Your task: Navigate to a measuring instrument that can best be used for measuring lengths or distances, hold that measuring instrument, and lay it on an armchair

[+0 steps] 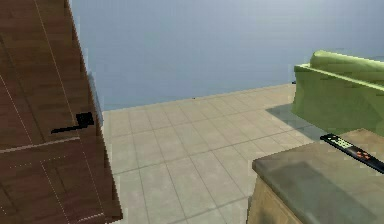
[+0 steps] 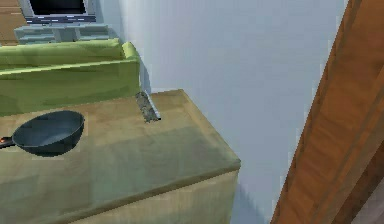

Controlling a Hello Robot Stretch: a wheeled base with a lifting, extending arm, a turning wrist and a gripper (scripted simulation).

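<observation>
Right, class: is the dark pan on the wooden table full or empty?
Empty. The pan sits upright on the table, and the arm side view looks into its dark bowl, where nothing lies.

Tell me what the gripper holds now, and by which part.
Cannot be told. A slim dark object lies on the wooden table near a pan.

Brown wooden door point(image 1: 45, 110) with dark handle point(image 1: 80, 122) stands left. Green armchair point(image 1: 340, 90) sits right; near it, a worktop point(image 1: 310, 185) bears a dark flat object point(image 1: 352, 150).
</observation>
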